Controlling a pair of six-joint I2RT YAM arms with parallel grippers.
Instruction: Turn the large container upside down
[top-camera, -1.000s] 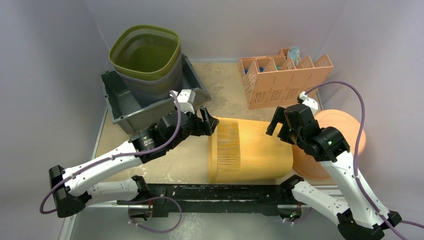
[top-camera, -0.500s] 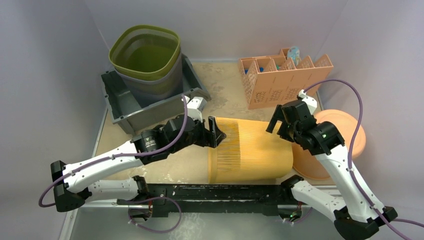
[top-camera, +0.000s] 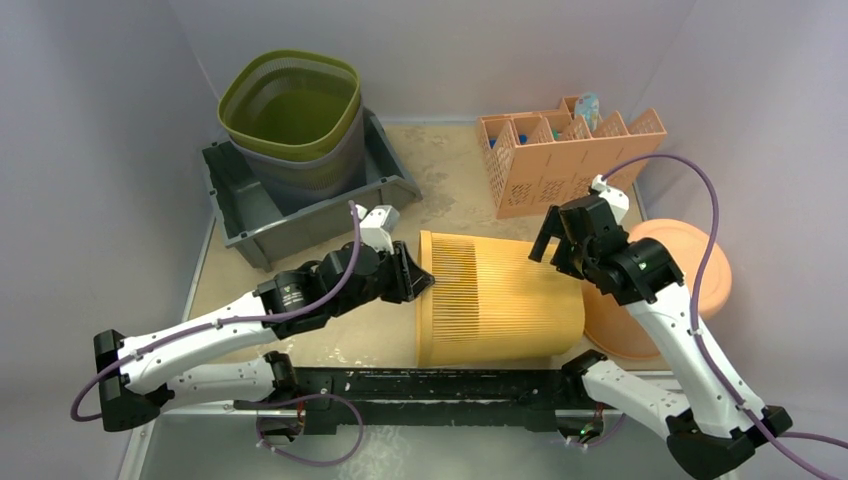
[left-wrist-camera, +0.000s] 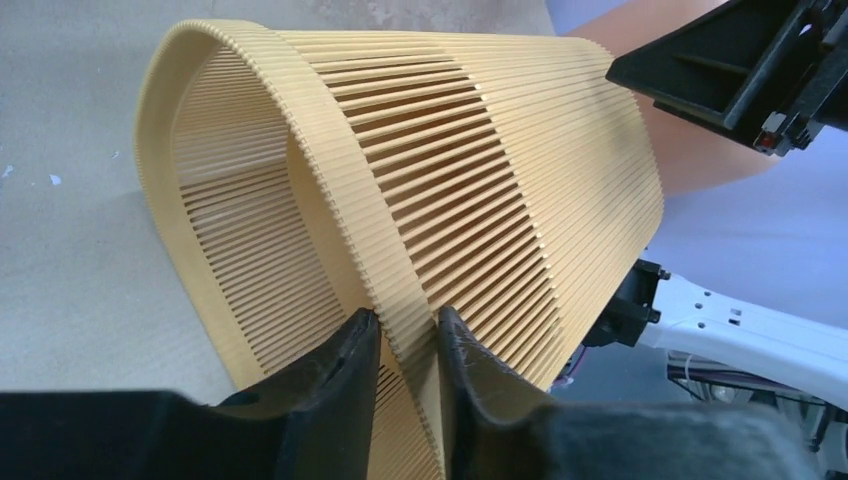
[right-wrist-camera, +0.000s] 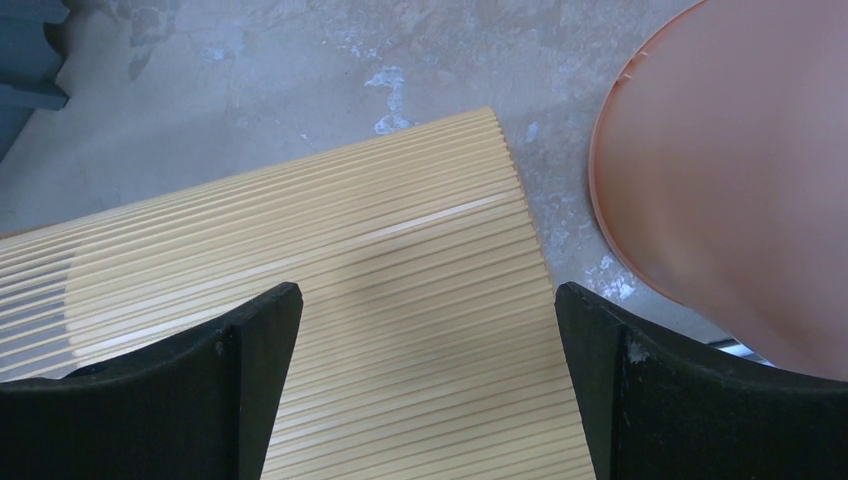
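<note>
Container (left-wrist-camera: 480, 150) rim pinched by left end effector (left-wrist-camera: 408, 330) | right end effector (right-wrist-camera: 428, 300) spread (apparently hovering)

A green slatted basket (top-camera: 290, 105) stands in a dark grey bin (top-camera: 238, 210) at the surface's far left. A peach divided organizer (top-camera: 570, 165) stands far right, with an orange round container (top-camera: 716, 282) nearer.

Mostly plastic, set on a dull, blotchy counter.
Container (top-camera: 500, 300): yellow plastic, fine ribbed slats, low sheen, light showing through the wall. Counter (top-camera: 450, 170): beige, matt, rough-looking, with pale mottled patches. Tub (top-camera: 690, 260): salmon plastic, smooth, satin. Bin (top-camera: 240, 200): grey plastic, smooth, slight gloss. Basket (top-camera: 290, 100): olive plastic, slatted. Rack (top-camera: 570, 160): peach plastic, perforated walls. Left tool (left-wrist-camera: 408, 325) and right tool (right-wrist-camera: 427, 300): black, matt, faintly grainy.
</note>
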